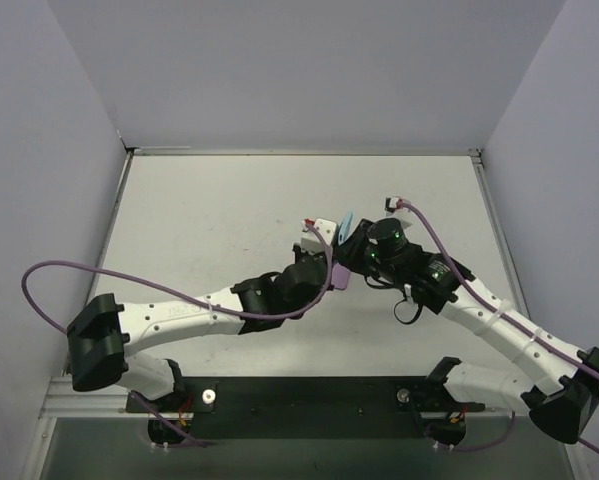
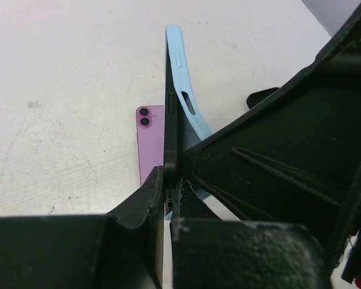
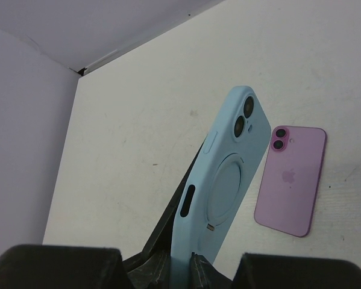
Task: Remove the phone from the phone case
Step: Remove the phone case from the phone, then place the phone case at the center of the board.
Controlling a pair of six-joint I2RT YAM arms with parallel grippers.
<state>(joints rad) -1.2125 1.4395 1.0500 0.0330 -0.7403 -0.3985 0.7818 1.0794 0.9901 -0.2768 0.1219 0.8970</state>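
A light blue phone case (image 3: 228,174) stands upright between both grippers, above the table. A dark phone (image 2: 170,120) sits edge-on against it; the case's lower part bends away from the phone, while its top still hugs it. My left gripper (image 2: 171,180) is shut on the dark phone's bottom end. My right gripper (image 3: 186,262) is shut on the case's bottom end. In the top view the two grippers, left (image 1: 324,255) and right (image 1: 357,250), meet at mid-table with the case (image 1: 346,225) sticking up between them.
A pink phone (image 3: 291,180) lies back-up on the white table, just beside and below the held case; it also shows in the left wrist view (image 2: 150,141) and the top view (image 1: 339,277). Walls enclose the table on three sides.
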